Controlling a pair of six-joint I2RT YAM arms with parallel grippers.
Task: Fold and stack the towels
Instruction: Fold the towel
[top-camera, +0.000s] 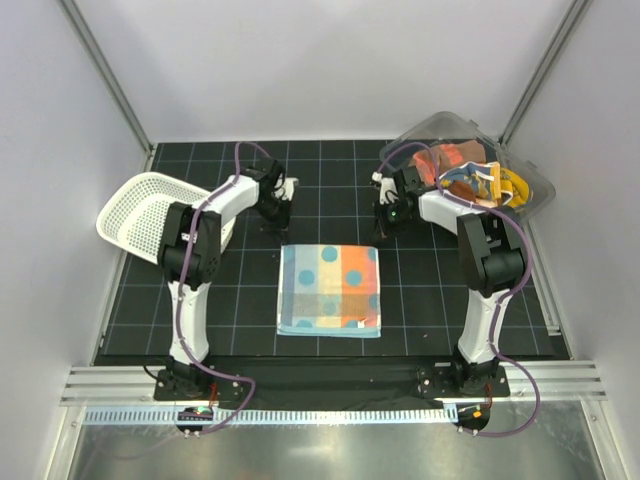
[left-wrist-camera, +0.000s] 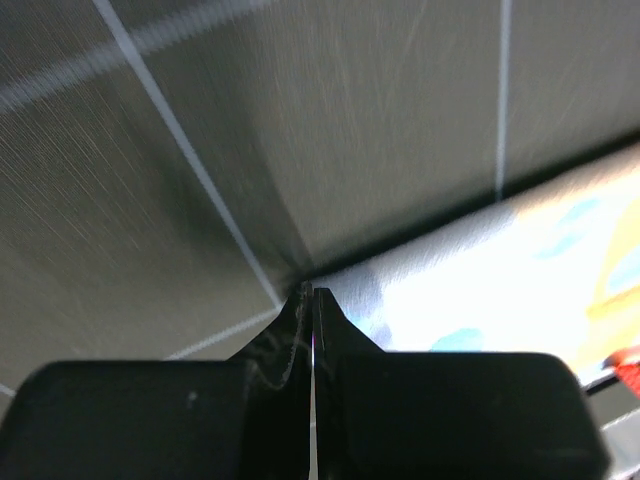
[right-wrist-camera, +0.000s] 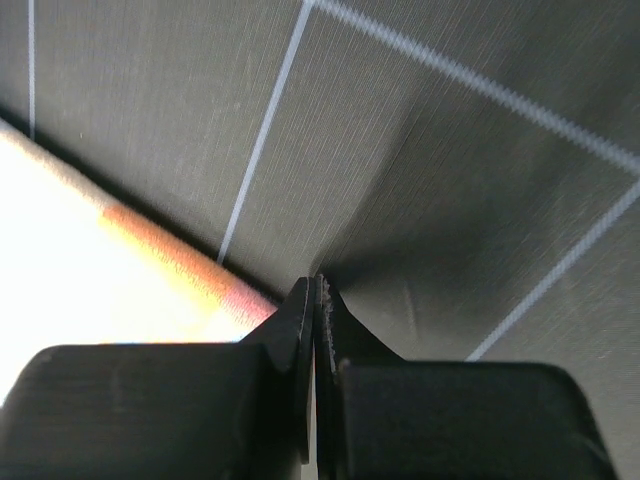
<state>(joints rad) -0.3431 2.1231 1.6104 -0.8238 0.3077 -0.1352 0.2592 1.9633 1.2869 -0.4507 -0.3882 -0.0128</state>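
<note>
Left gripper (top-camera: 279, 203), right gripper (top-camera: 386, 214) closed, empty, near towel's (top-camera: 330, 290) far corners.

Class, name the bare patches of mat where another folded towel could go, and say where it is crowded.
Free: mat between the folded towel and the left arm; between it and the right arm; the far strip beyond it. Crowded: white basket at left, clear bin far right.
</note>
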